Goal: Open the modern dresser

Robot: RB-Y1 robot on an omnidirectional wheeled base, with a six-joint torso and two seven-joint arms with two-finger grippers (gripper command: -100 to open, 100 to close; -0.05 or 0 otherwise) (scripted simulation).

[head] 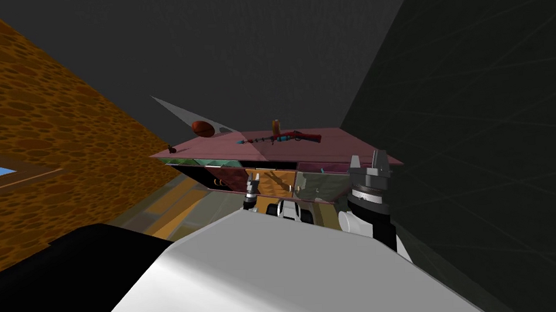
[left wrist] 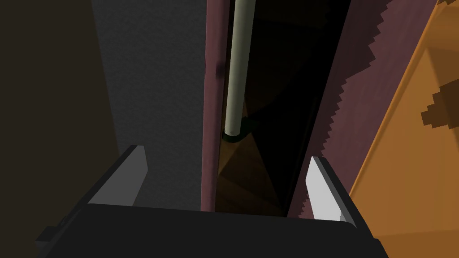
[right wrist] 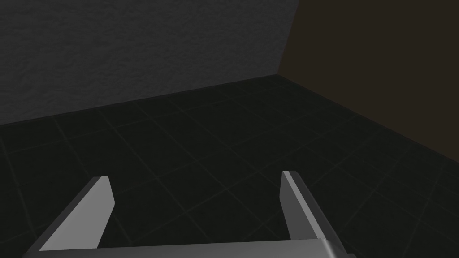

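— Head view first: where is the dresser (head: 329, 144)?
— Straight ahead of me, in the corner of two dark walls. It has a pink top and drawer fronts in mixed colours. A red and blue toy (head: 288, 138) and a brown ball (head: 203, 129) lie on the top, well apart.
— And your left hand (head: 250, 185)?
— Low, at the drawer fronts, near the middle of the dresser.
— What does the left wrist view give?
— A pale rod handle (left wrist: 237, 67) runs beside a mauve edge of the dresser, with a dark gap next to it. The handle's end lies ahead of my fingers (left wrist: 320, 188), between their lines, and neither touches it. The hand is released, grasping nothing.
— The right hand (head: 368, 161)?
— Raised by the dresser's right end, fingers spread, released too.
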